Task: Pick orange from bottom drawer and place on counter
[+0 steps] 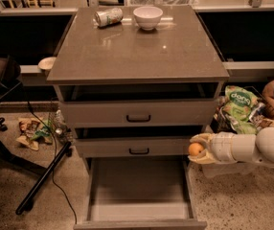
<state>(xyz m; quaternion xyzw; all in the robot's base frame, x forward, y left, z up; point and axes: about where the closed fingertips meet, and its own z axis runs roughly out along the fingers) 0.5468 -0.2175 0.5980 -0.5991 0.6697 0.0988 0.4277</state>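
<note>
I've got the gripper (199, 149) clamped on the orange (195, 149). It's held in the air off the cabinet's right side, level with the middle drawer (127, 147) and just above the right rim of the open bottom drawer (139, 186). The counter (137, 51) holds a bowl (148, 17) and a can (108, 17) at the back.

speckled terrazzo floor (233, 200); black stand leg (43, 178) at 8 o'clock; green snack bag (237, 107) at 3 o'clock; gripper (197, 148) at 4 o'clock, clasping orange (195, 150).
</note>
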